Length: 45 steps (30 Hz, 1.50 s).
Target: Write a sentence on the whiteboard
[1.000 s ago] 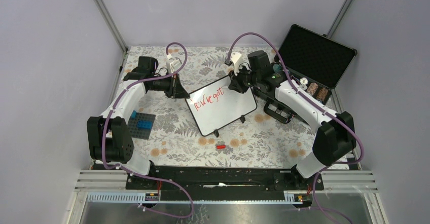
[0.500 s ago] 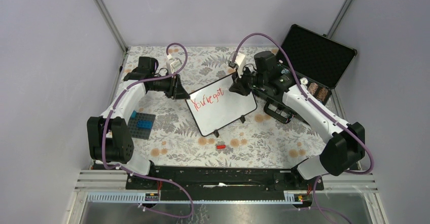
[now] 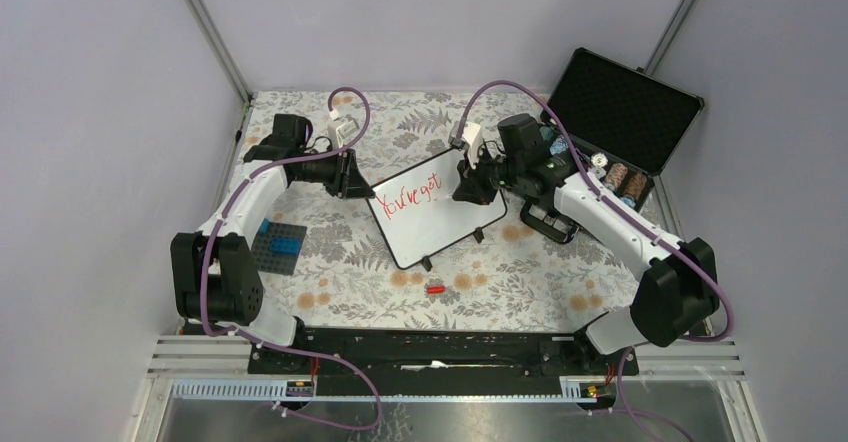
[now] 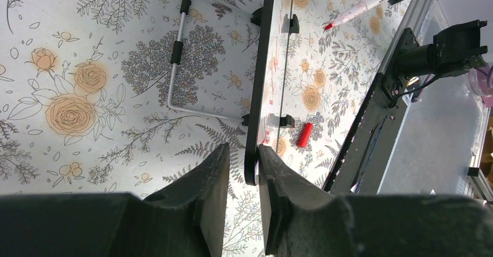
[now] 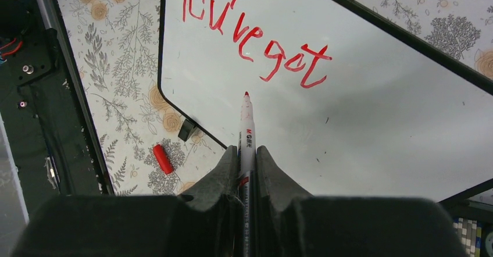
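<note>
The whiteboard (image 3: 440, 217) stands tilted on its feet in the middle of the flowered table. The red sentence (image 3: 405, 198) on it reads "You've got" (image 5: 250, 36). My right gripper (image 5: 247, 149) is shut on a white marker (image 5: 247, 130). The marker's red tip hovers just below the word "got", over bare white surface. My left gripper (image 4: 243, 152) is at the board's left corner, open. The board's black edge (image 4: 261, 65) lies between its fingers, with a gap on the left side. In the top view my left gripper (image 3: 352, 180) and right gripper (image 3: 470, 184) flank the board.
The marker's red cap (image 3: 435, 289) lies on the table in front of the board. An open black case (image 3: 620, 112) stands at the back right with small items at its front. A dark baseplate with blue bricks (image 3: 278, 245) lies near the left arm.
My left gripper's jaws have opened off the board's corner. My right gripper has shifted the marker a little nearer, from the board's top edge to below the writing.
</note>
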Each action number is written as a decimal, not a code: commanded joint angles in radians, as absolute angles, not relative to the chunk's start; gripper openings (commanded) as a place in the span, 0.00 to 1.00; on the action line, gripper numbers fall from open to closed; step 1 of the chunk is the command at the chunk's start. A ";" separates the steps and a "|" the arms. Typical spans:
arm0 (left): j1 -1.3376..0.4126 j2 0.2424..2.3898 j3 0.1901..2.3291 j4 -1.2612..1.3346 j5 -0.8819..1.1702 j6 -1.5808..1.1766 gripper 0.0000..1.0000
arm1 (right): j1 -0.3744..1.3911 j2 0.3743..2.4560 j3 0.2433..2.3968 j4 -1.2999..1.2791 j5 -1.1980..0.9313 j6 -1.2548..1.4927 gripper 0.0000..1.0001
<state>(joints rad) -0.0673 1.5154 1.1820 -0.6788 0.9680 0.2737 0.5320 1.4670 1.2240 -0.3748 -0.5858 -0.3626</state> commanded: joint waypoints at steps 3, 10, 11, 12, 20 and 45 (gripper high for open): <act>-0.072 1.493 1.182 -0.650 0.985 0.293 0.25 | 0.531 1.435 1.224 -0.343 -0.545 -0.345 0.00; -0.074 1.499 1.186 -0.649 0.978 0.291 0.12 | 0.499 1.442 1.232 -0.296 -0.484 -0.337 0.00; -0.074 1.499 1.185 -0.649 0.976 0.291 0.11 | 0.498 1.445 1.233 -0.294 -0.477 -0.340 0.00; -0.074 1.500 1.185 -0.650 0.976 0.292 0.11 | 0.498 1.450 1.235 -0.293 -0.472 -0.341 0.00; -0.075 1.511 1.191 -0.649 0.971 0.293 0.04 | 0.493 1.464 1.248 -0.249 -0.413 -0.329 0.00; -0.077 1.519 1.195 -0.649 0.964 0.293 0.00 | 0.486 1.545 1.315 -0.242 -0.443 -0.316 0.00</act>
<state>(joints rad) -0.0715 1.5158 1.1820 -0.6819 0.9821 0.2699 0.4904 1.5311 1.2613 -0.2745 -0.4316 -0.3214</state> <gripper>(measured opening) 0.108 0.164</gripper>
